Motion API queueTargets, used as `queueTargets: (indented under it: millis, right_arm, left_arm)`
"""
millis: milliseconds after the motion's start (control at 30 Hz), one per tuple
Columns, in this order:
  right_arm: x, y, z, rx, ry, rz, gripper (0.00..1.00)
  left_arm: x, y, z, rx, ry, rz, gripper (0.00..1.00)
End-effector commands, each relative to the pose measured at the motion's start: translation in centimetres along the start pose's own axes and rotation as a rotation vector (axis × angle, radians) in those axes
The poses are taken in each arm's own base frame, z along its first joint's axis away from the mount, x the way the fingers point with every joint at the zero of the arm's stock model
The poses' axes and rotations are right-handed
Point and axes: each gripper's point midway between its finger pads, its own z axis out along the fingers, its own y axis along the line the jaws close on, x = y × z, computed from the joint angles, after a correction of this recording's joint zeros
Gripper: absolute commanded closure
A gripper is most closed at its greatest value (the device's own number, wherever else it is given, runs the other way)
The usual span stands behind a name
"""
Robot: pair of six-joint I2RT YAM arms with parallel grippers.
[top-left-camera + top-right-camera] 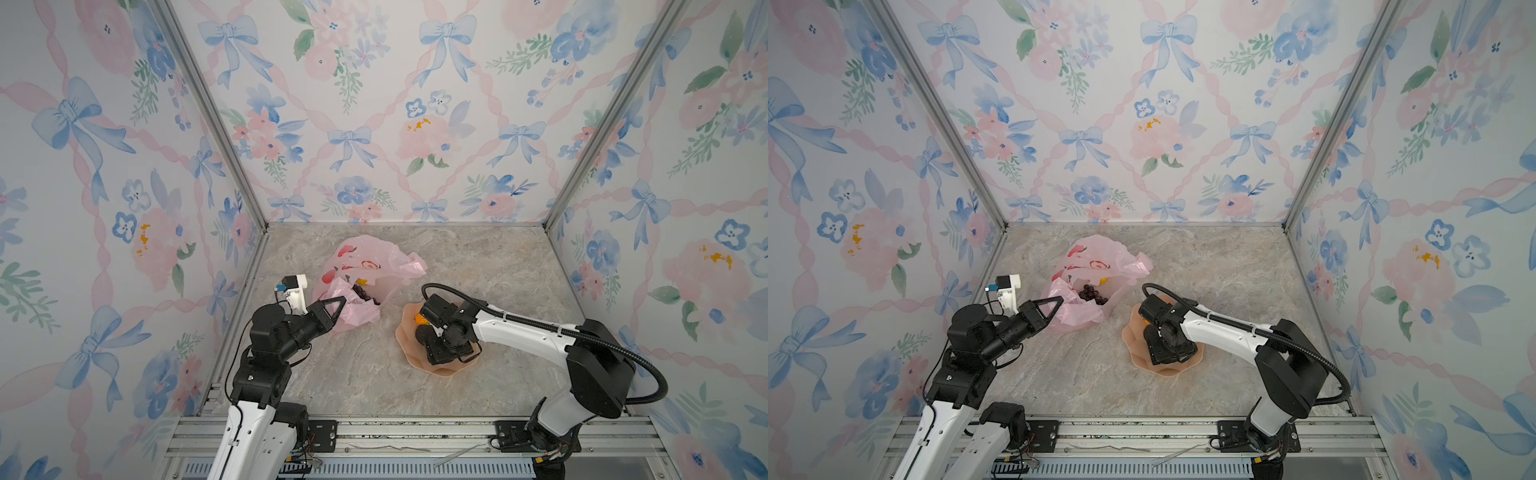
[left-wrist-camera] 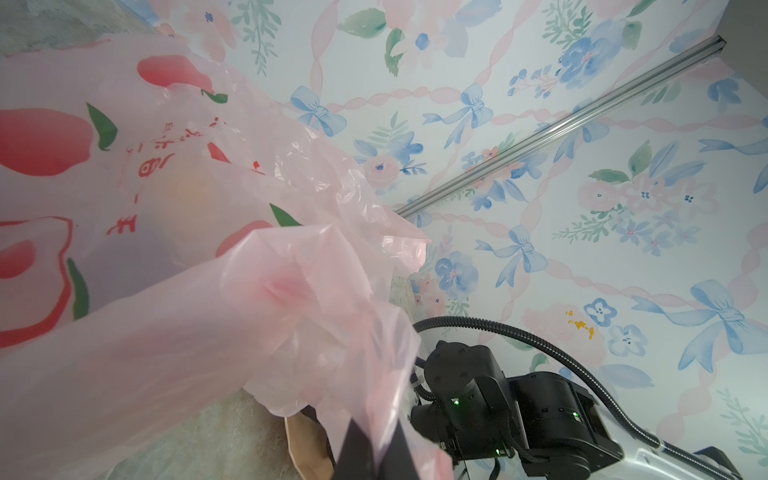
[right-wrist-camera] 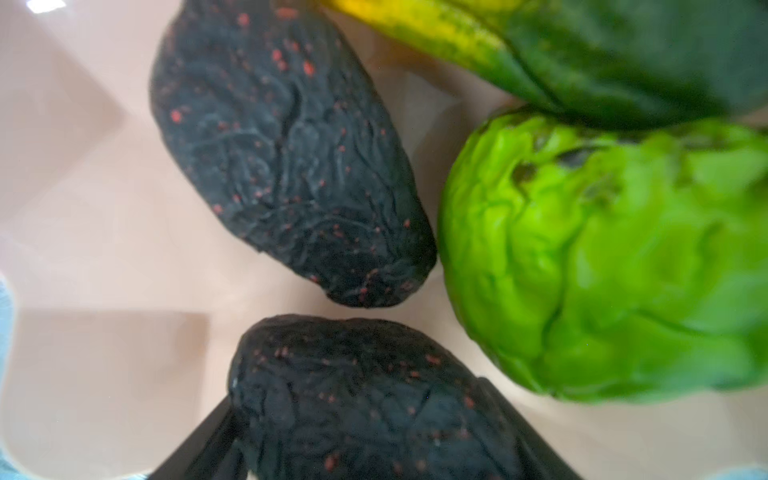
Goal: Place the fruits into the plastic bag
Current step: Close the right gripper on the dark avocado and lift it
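Note:
The pink plastic bag (image 1: 365, 266) (image 1: 1096, 262) lies at the back left of the table, mouth open. Dark grapes (image 1: 365, 296) (image 1: 1090, 294) and a yellow fruit (image 1: 1102, 280) lie inside. My left gripper (image 1: 343, 300) (image 2: 374, 457) is shut on the bag's near edge (image 2: 324, 332), holding it up. My right gripper (image 3: 361, 424) reaches down into the peach bowl (image 1: 409, 357), closed on a black avocado (image 3: 361, 395). A second avocado (image 3: 286, 145), a bumpy green fruit (image 3: 602, 257) and a green-yellow papaya (image 3: 582, 50) lie beside it.
The bowl (image 1: 1133, 353) stands right of the bag, with my right arm's wrist (image 1: 449, 328) covering most of it in both top views. Floral walls close the table on three sides. A metal rail (image 1: 415, 432) runs along the front edge.

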Motion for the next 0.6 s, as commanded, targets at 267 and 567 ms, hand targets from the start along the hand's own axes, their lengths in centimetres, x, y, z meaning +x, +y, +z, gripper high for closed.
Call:
queueTargets:
  millis: [267,567]
  right_arm:
    - [-0.1,1.2,-6.1,-0.113,-0.111,0.021,0.27]
    - [-1.6,3.4,-10.9,-0.323,-0.207,0.037,0.26]
  left_arm:
    - [-0.2,-0.3,-0.1,0.021,-0.012,0.023,1.00]
    - [-0.2,-0.4,-0.2,0.024,-0.012,0.021,1.00]
